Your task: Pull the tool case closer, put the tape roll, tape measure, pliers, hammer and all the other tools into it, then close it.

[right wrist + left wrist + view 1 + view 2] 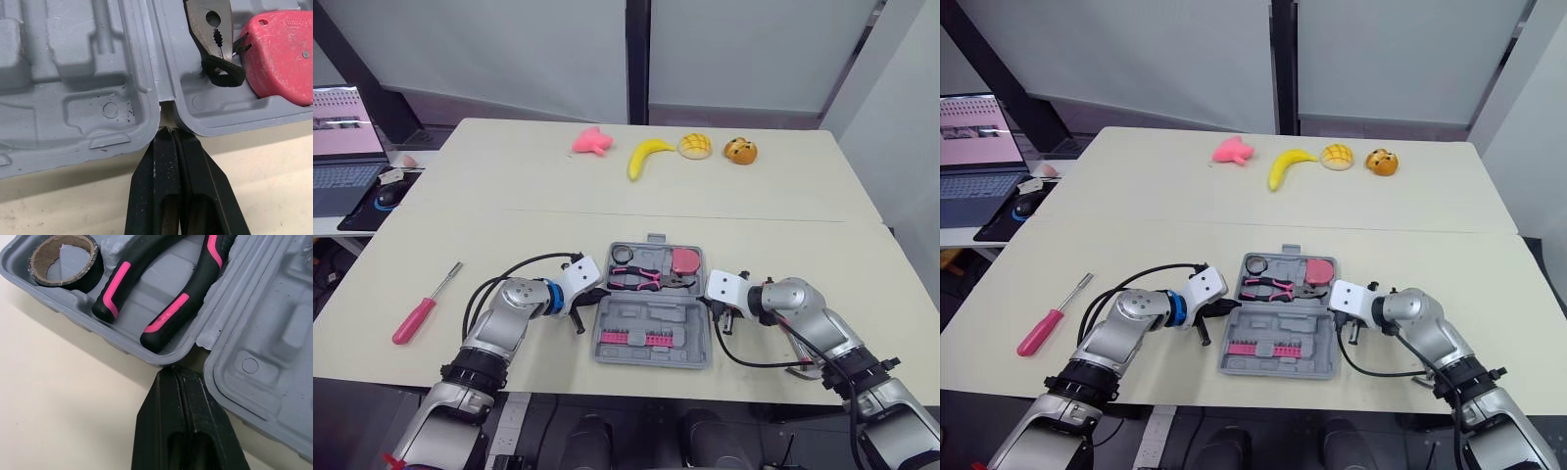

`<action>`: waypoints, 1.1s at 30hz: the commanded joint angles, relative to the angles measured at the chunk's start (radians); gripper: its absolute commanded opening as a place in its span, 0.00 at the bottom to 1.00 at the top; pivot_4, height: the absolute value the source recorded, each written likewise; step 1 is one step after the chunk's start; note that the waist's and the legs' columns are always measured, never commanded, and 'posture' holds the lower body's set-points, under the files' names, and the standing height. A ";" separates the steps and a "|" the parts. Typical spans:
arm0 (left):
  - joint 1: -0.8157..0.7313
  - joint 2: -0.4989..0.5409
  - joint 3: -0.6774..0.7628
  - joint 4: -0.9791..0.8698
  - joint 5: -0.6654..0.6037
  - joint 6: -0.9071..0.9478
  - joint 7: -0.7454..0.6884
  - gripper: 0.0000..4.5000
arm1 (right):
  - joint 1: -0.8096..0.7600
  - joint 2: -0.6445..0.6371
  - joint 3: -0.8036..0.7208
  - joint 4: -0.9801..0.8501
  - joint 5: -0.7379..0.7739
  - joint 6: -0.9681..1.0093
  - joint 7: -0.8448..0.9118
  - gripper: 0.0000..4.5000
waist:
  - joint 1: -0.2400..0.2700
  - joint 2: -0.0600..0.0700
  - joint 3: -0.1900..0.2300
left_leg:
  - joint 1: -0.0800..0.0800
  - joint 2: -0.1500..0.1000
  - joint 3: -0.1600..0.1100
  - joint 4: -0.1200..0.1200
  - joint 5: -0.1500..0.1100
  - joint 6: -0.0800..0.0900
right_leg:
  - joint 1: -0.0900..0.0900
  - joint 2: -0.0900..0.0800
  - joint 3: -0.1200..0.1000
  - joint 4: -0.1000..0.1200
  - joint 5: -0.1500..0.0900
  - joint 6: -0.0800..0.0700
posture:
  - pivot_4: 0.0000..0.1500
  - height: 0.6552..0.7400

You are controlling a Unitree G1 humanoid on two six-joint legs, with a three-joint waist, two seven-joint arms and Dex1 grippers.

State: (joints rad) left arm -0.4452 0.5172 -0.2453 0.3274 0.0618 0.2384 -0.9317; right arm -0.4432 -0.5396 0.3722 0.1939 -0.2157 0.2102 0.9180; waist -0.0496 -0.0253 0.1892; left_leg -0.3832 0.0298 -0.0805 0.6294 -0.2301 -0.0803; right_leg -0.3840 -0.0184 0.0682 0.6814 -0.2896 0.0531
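Observation:
The grey tool case (658, 315) lies open near the table's front edge. Its far half holds a tape roll (624, 255), pink-handled pliers (646, 279) and a red tape measure (685, 260). The near half carries a row of pink bits (634, 338). My left gripper (595, 293) is shut, its tip at the hinge gap on the case's left side (173, 374). On the right side, my right gripper (710, 300) is also shut, its tip at the hinge gap there (168, 133). A pink-handled screwdriver (416, 318) lies on the table far to the left.
At the far side of the table lie a pink toy (592, 141), a banana (646, 156), a bun (695, 146) and an orange toy (740, 151). A laptop (344, 147) and a mouse (387, 197) sit on a side table to the left.

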 commanded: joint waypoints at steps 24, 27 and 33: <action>0.011 -0.020 -0.039 -0.026 0.000 -0.013 -0.037 0.00 | 0.006 0.035 0.020 -0.074 0.025 0.017 0.036 0.00 | -0.001 0.000 0.000 | 0.000 0.000 0.000 0.000 0.000 0.000 | 0.000 0.000 0.000 0.000 0.000 0.000 | 1.00 1.00; 0.012 -0.017 -0.036 -0.023 0.002 -0.014 -0.034 0.00 | 0.004 0.036 0.020 -0.074 0.026 0.019 0.037 0.00 | -0.002 0.000 0.000 | 0.000 0.000 0.000 0.000 0.000 0.000 | 0.000 0.000 0.000 0.000 0.000 0.000 | 1.00 1.00; 0.015 -0.010 -0.033 -0.023 0.000 -0.014 -0.038 0.00 | 0.009 0.036 0.020 -0.085 0.032 0.026 0.043 0.00 | -0.002 0.000 0.000 | 0.000 0.000 0.000 0.000 0.000 0.000 | 0.000 0.000 0.000 0.000 0.000 0.000 | 1.00 1.00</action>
State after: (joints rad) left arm -0.4431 0.5258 -0.2451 0.3253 0.0646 0.2315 -0.9482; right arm -0.4382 -0.5359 0.3724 0.1689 -0.2146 0.2496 0.9391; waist -0.0519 -0.0252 0.1892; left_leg -0.3832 0.0298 -0.0805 0.6290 -0.2301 -0.0803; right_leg -0.3841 -0.0184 0.0681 0.6810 -0.2897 0.0532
